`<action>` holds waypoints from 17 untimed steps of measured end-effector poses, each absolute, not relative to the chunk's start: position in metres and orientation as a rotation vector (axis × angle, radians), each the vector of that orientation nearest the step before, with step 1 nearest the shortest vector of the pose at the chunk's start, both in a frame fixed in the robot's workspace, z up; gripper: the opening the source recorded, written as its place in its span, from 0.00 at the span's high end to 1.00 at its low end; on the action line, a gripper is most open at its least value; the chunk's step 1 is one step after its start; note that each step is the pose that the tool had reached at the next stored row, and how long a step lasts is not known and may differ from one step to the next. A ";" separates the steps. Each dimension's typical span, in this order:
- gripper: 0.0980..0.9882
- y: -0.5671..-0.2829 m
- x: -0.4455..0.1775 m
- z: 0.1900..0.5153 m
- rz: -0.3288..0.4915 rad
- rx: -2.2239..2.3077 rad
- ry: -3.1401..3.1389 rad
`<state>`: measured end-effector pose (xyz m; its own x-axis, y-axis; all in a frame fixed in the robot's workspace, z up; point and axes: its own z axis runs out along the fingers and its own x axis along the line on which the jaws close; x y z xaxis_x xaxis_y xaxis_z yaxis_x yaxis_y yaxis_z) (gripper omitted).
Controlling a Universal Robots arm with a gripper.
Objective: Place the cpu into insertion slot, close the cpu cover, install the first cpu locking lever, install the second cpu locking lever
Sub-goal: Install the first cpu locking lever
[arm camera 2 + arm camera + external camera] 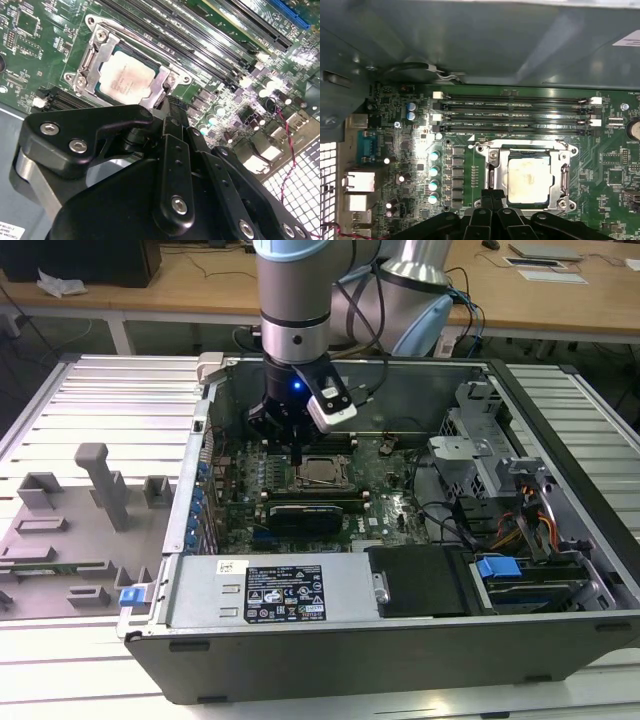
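1. The tool (493,196) looks pinched shut and empty, its tips at the edge of the cpu cover (564,165).
2. Just beyond the tips, the cpu (529,175) lies seated under that cover.
3. It's a light, stiff, fragile chip; hold it by the rims only.

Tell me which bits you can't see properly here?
- First wrist view: the gripper covers part of one edge of the cpu cover.
- Second wrist view: the gripper's black body hides the motherboard under it.
- Exterior view: the cpu is tiny; what clamps it can't be told.
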<state>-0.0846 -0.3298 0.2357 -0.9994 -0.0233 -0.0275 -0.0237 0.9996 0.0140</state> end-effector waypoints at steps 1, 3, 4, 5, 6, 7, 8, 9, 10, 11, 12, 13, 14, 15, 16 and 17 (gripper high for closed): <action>0.99 -0.330 -0.086 0.236 0.022 -0.036 3.114; 0.99 -0.330 -0.089 0.236 0.022 -0.037 3.114; 0.99 -0.330 -0.090 0.236 0.022 -0.036 3.114; 0.99 -0.330 -0.093 0.236 0.022 -0.037 3.114; 0.99 -0.330 -0.097 0.236 0.022 -0.037 3.114; 0.99 -0.330 -0.097 0.236 0.022 -0.036 3.114; 0.99 -0.330 -0.097 0.237 0.022 -0.037 3.114; 0.99 -0.330 -0.097 0.239 0.022 -0.037 3.114; 0.99 -0.330 -0.097 0.241 0.022 -0.037 3.114; 0.99 -0.330 -0.097 0.245 0.022 -0.037 3.114; 0.99 -0.330 -0.097 0.248 0.022 -0.036 3.114; 0.99 -0.330 -0.097 0.250 0.022 -0.036 3.114; 0.99 -0.330 -0.097 0.251 0.022 -0.037 3.114; 0.99 -0.330 -0.097 0.251 0.023 -0.037 3.114; 0.99 -0.330 -0.098 0.251 0.026 -0.036 3.113; 0.99 -0.330 -0.098 0.252 0.029 -0.036 3.112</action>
